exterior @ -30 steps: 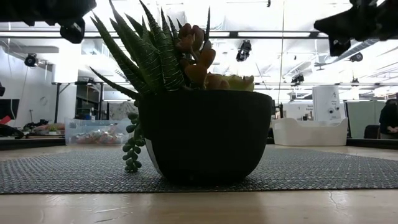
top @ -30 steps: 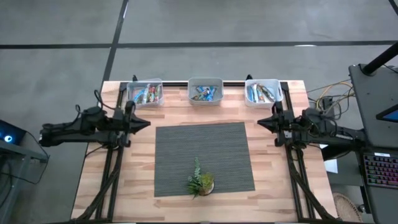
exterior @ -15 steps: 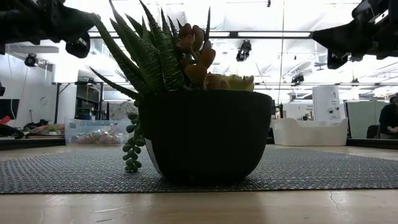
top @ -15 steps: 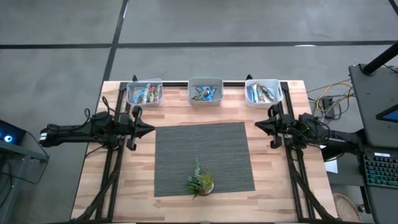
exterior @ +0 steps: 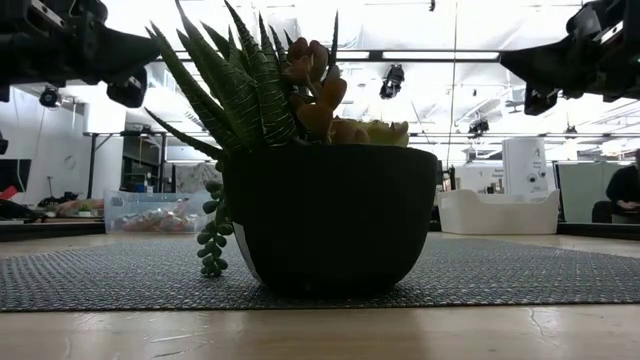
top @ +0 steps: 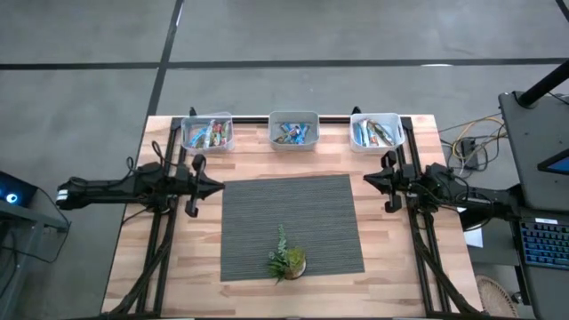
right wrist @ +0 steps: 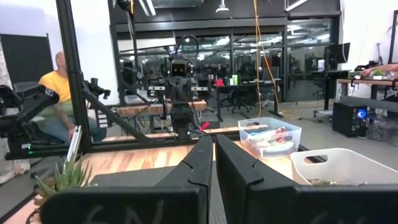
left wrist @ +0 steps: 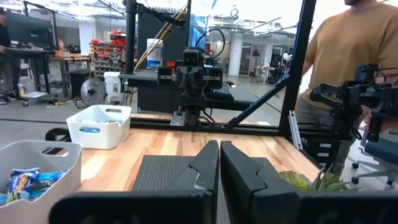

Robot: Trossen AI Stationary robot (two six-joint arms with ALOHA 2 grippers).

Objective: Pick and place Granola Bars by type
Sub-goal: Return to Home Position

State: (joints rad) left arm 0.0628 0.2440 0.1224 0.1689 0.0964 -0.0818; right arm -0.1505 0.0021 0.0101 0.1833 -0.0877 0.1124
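Observation:
The Granola Bars lie in three bins along the table's far edge: a left bin, a middle bin and a right bin. My left gripper hovers shut over the mat's left edge and points toward the table's right. My right gripper hovers shut over the mat's right edge and points toward the table's left. In the wrist views the left gripper and the right gripper each show their fingers pressed together with nothing between them. No bar is near either gripper.
A small potted plant stands on the near part of the grey woven mat at the table's middle. Black frame posts stand at both table sides. A person shows beyond the right side, another person beyond the left.
Both grippers have come down toward the table at their own sides of the mat. They have stayed shut and hold nothing. The bins and the plant have not moved.

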